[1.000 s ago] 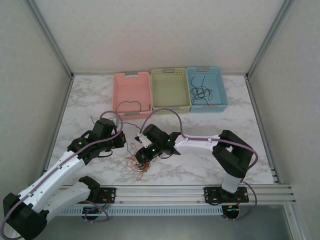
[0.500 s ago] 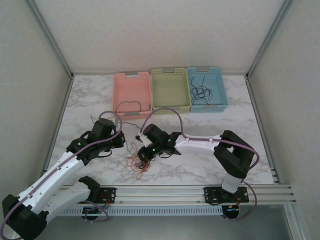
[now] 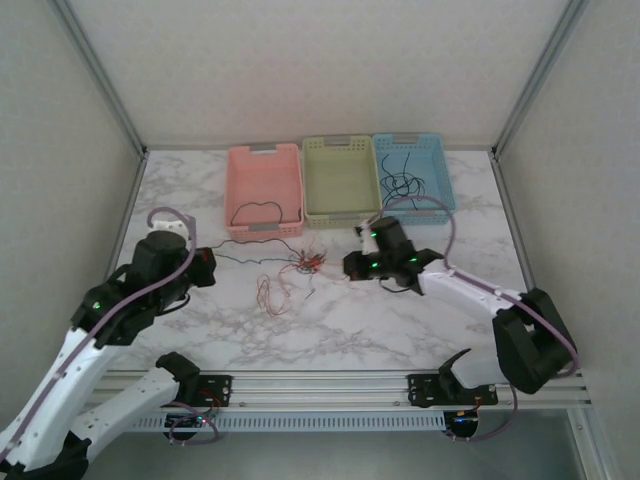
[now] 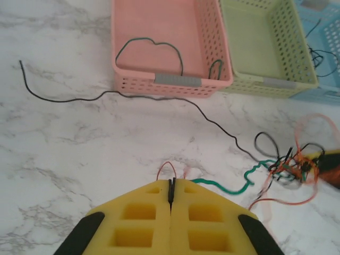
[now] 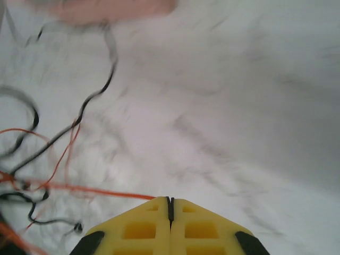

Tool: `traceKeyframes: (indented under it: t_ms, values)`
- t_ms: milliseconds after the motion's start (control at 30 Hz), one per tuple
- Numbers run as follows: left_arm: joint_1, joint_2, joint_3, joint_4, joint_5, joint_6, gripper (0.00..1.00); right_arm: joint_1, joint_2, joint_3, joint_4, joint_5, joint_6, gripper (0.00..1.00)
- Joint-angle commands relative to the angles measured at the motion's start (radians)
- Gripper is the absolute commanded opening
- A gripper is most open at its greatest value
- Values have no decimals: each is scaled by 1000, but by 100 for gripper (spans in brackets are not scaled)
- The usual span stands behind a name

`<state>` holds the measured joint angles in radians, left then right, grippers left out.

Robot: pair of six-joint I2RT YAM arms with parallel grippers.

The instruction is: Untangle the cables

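At the tips of the left gripper (image 4: 171, 186): pads pressed flat together; a green strand looks nipped there, and a thin orange-red loop lies on the table behind.
At the tips of the right gripper (image 5: 170, 203): clenched as well; the wrist view is smeared, yet an orange-red strand (image 5: 106, 191) runs straight to the seam and looks pinched.
Between the grippers: the cables (image 3: 308, 262) sit as a small knotted clump on the marble table (image 3: 420, 330), nearer the right gripper, with orange-red, black and green threads crossing in it.
Loose ends: a black strand (image 4: 133, 96) trails from the clump past the front of the pink basket (image 3: 264, 152); orange-red curls (image 3: 270, 295) lie on the near side of the clump.
Baskets: the pink one holds one dark wire, the blue basket (image 3: 410, 138) several black ones; the green basket (image 3: 340, 142) stands between them.
Step in hand: judged to be drawing the knot apart from two sides, each arm on its own strand.
Progress: partway; some wires are already sorted, but the clump is not yet undone.
Next move: calls for a slow, steady spread of the arms while watching whether the knot loosens or cinches; if it tightens, a regrip closer to the clump would serve better.
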<state>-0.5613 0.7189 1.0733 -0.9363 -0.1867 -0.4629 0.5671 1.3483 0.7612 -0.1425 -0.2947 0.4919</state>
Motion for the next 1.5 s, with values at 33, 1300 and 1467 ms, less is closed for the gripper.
traceKeyframes:
  t_ms: [33, 1300, 1467]
  values:
    - [26, -26, 43, -177, -184, 62, 0, -179, -111, -55, -161, 165, 85, 0]
    - [29, -83, 230, -398, -544, 132, 0, -927, -306, -149, -360, 427, 238, 0]
    - [29, -90, 187, -346, -445, 124, 0, -931, -291, -156, -313, 289, 206, 0]
